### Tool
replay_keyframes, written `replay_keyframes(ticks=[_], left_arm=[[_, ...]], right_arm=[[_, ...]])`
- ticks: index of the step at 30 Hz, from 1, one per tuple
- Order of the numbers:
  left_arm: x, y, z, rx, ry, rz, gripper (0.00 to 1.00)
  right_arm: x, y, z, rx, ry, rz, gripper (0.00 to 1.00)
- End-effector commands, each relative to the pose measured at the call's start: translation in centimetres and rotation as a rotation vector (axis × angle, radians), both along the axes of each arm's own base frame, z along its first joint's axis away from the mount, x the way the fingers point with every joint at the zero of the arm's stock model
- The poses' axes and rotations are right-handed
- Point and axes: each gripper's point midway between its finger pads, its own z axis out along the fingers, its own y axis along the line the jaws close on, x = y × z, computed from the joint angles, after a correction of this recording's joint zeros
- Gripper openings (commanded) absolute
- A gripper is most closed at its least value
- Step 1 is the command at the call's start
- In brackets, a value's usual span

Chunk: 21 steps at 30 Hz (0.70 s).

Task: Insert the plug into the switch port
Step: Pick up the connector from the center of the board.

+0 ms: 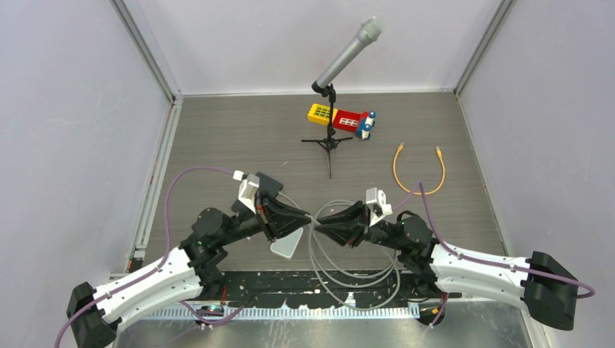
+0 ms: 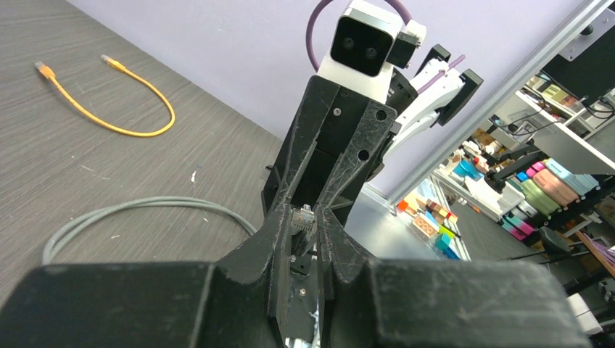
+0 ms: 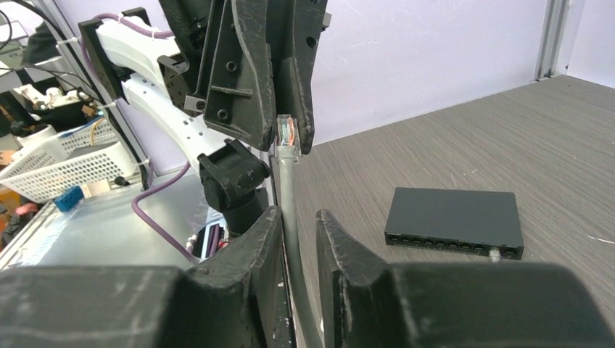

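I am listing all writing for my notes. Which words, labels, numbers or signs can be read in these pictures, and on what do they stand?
No text can be read in any view.
On the switch: markings by the ports, if any, are too small to read.
On the toy blocks: no letters can be seen.
On the shelf boxes in the background: too blurred to read.

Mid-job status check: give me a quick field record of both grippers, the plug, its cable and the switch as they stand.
left gripper: shut on the clear plastic network plug, held above the grey wood-grain table
right gripper: open, fingers either side of the grey cable just below the plug, gap visible
switch: flat black network switch lying on the table, port row exposed
insertion: not done, plug is apart from the switch
spare: orange patch cable lying loose, away from both arms
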Motion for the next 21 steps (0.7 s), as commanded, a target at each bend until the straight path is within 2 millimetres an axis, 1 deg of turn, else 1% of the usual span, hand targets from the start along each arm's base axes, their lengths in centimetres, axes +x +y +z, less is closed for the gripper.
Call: replay_keyframes(ticks=[1, 3, 4, 5, 8, 9, 10, 11, 12, 13, 14, 15, 16, 17, 18, 19, 21], left_arm=[[-0.6, 0.3, 2.2, -0.072, -0.038, -0.015, 0.00], [-0.6, 0.3, 2.2, -0.071, -0.037, -0.016, 0.00], [-0.5, 0.3, 2.0, -0.068, -0.035, -0.015, 0.00], [-0.5, 0.3, 1.8, -0.064, -0.030, -0.012, 0.00], [-0.3, 0.5, 1.6, -0.065, -0.026, 0.007, 0.00], [-0.1, 0.6, 1.4, -0.063, -0.020, 0.020, 0.01], [0.1, 0.9, 1.5, -0.063, -0.015, 0.037, 0.07], [0.4, 1.1, 1.4, -0.059, -0.008, 0.059, 0.17], [0.7, 1.4, 1.2, -0.049, 0.003, 0.087, 0.33], [1.1, 1.7, 1.2, -0.037, 0.009, 0.117, 0.56], [1.6, 2.1, 0.4, 0.005, 0.028, 0.154, 0.74], [2.2, 2.7, -0.2, 0.045, 0.048, 0.203, 0.82], [3.1, 3.4, -0.3, 0.075, 0.060, 0.270, 0.86], [3.7, 4.1, -0.9, 0.120, 0.069, 0.319, 0.88], [4.4, 5.0, -1.5, 0.168, 0.086, 0.384, 0.88], [5.2, 6.1, -1.7, 0.209, 0.109, 0.454, 0.88], [6.8, 8.4, -4.0, 0.326, 0.188, 0.605, 0.86]], right_arm=[[-0.1, -0.3, 1.5, 0.060, -0.028, -0.005, 0.26], [-0.2, -0.3, 1.7, 0.065, -0.028, -0.003, 0.17], [-0.1, -0.3, 1.7, 0.065, -0.025, -0.004, 0.08], [-0.1, -0.3, 1.7, 0.067, -0.020, -0.005, 0.02], [-0.1, -0.3, 1.8, 0.059, -0.013, -0.004, 0.00], [-0.2, -0.3, 1.8, 0.055, -0.012, -0.003, 0.01], [-0.2, -0.3, 1.8, 0.049, -0.012, 0.000, 0.01], [-0.2, -0.3, 1.7, 0.036, -0.012, -0.003, 0.00], [-0.1, -0.4, 1.5, 0.009, -0.009, -0.010, 0.00], [0.2, -0.4, 1.2, -0.027, -0.004, -0.025, 0.00], [0.4, -0.5, 0.5, -0.086, 0.004, -0.043, 0.00], [0.7, -0.7, 0.2, -0.136, 0.016, -0.060, 0.00], [1.0, -0.9, -0.6, -0.198, 0.037, -0.082, 0.00], [1.3, -1.3, -2.4, -0.291, 0.082, -0.105, 0.01], [1.8, -1.7, -2.3, -0.317, 0.097, -0.136, 0.00], [2.2, -2.3, -3.8, -0.402, 0.140, -0.171, 0.01], [2.4, -3.1, -5.6, -0.513, 0.187, -0.199, 0.00]])
